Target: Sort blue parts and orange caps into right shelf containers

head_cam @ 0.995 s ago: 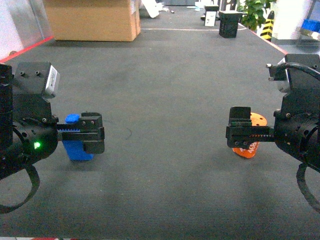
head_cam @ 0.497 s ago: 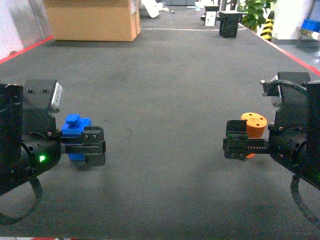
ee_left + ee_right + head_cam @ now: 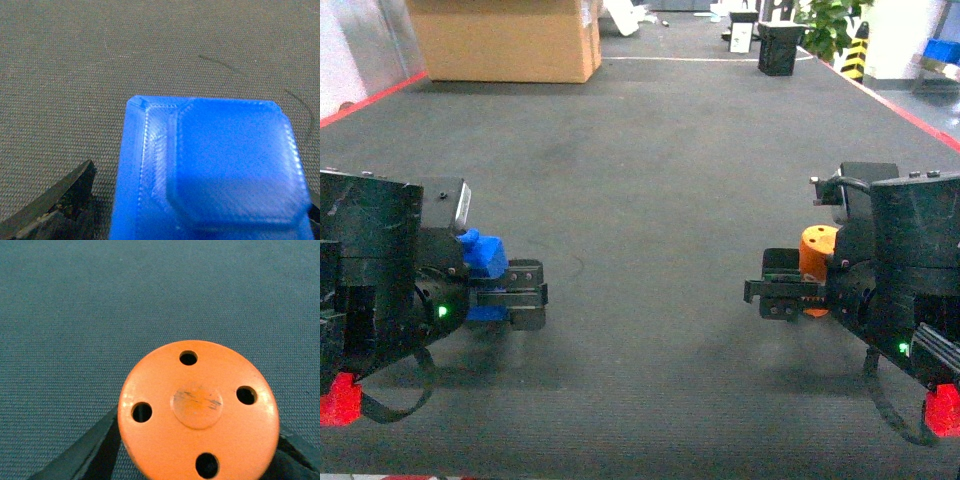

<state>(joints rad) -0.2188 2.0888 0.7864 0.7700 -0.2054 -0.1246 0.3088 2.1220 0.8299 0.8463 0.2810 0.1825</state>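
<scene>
Dark grey carpeted floor (image 3: 650,180) is stretching toward a cardboard box (image 3: 505,38) at 11 o'clock; left tool (image 3: 525,295) is open around a blue part (image 3: 480,255), right tool (image 3: 770,298) closing on an orange cap (image 3: 817,250).

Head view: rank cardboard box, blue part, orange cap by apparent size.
1. cardboard box, largest, though cropped at the top edge.
2. blue part and orange cap: look about alike; both partly hidden by the grippers around them, so no ranking between them.
</scene>
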